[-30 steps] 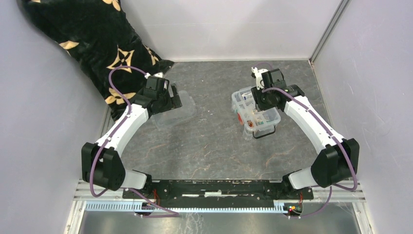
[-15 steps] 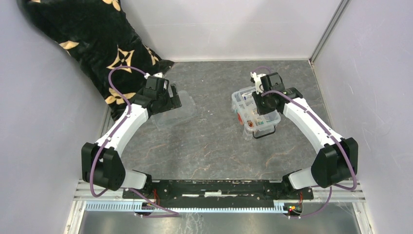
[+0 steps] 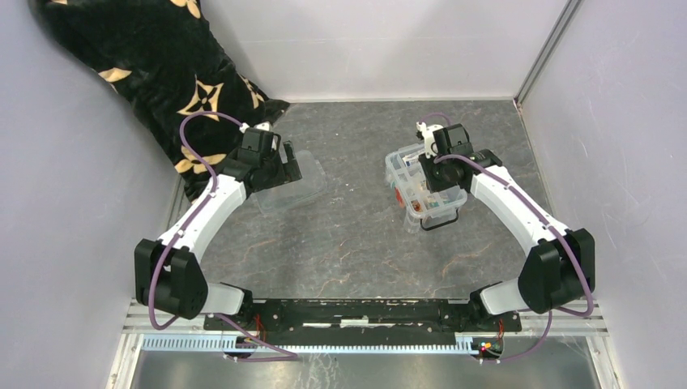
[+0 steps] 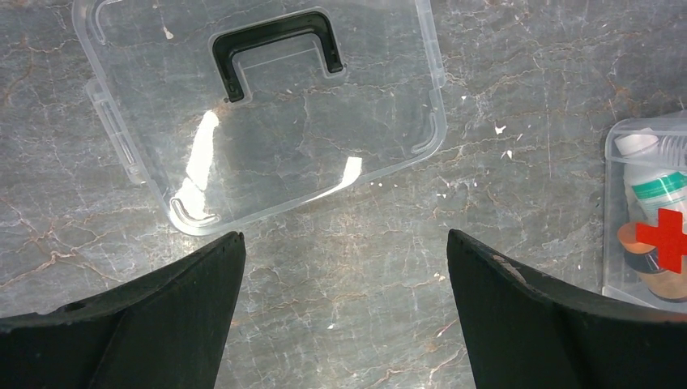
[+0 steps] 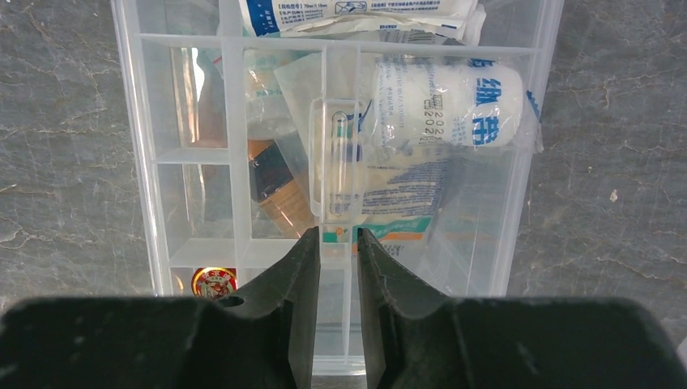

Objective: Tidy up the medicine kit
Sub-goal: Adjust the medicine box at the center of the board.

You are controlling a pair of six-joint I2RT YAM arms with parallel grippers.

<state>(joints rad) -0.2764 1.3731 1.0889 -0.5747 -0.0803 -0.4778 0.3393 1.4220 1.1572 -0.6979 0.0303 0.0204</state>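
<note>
Your right gripper (image 5: 336, 243) has narrowed over the last second and sunk a touch lower over the medicine kit (image 4: 616, 203); everything else sits as it did. Its two fingers now press on either side of the tray handle (image 5: 334, 162), the clear upright tab at the middle of the divided tray (image 5: 231, 146), so the pinch looks made (though nothing is lifted yet). That suggests the tray is the piece being dealt with, either seated into the box or about to come out of it.

The kit stands open on the right half of the bench (image 4: 526, 81), its red cross facing the left arm. Its lid (image 4: 308, 138) lies flat on the bench to the left, well apart from the box, black lid handle (image 4: 275, 40) up. Your left gripper (image 4: 344, 243) hovers above the lid's near edge with its fingers spread wide and holding nothing.

A gauze roll (image 5: 441, 105) and a flat packet (image 5: 356, 16) show through the clear plastic; you cannot tell from here whether they lie in the tray or under it, so watch for snagging. A black patterned cloth (image 3: 154, 73) drapes the far left corner, clear of both arms.
</note>
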